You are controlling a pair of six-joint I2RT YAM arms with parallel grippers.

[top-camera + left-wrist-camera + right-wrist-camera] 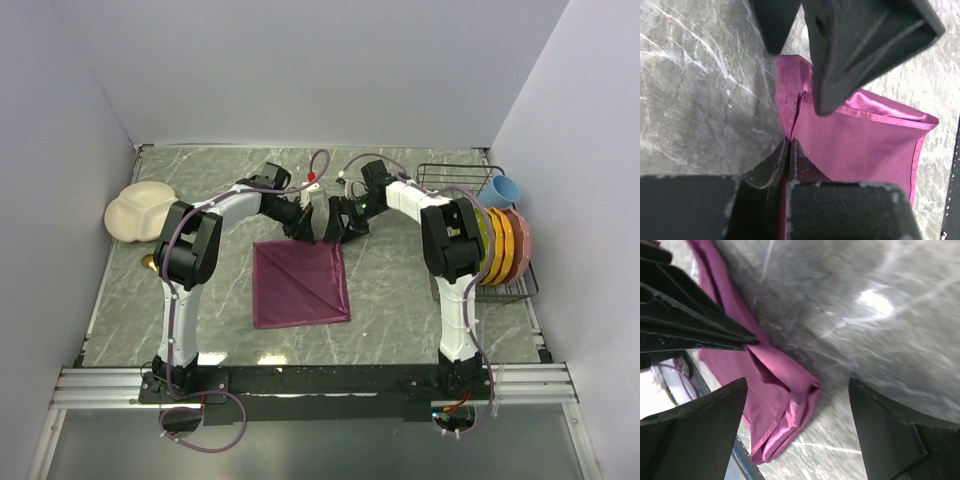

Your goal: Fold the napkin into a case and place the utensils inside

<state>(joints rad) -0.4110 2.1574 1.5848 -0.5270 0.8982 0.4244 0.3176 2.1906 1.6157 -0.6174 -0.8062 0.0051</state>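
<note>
The maroon-purple napkin lies folded into a wide flat panel in the middle of the table; no case is in view. My left gripper is at its far edge, right of centre. In the left wrist view that gripper is shut on a raised fold of the napkin. My right gripper hovers right next to it, open, and its fingers show above the cloth. In the right wrist view the gripper straddles the napkin's doubled corner without touching it. Of the utensils, only a gold-orange bit shows beside the left arm.
A cream divided plate sits at the far left. A black wire dish rack at the right holds several coloured plates and a blue cup. White walls close in the table on three sides.
</note>
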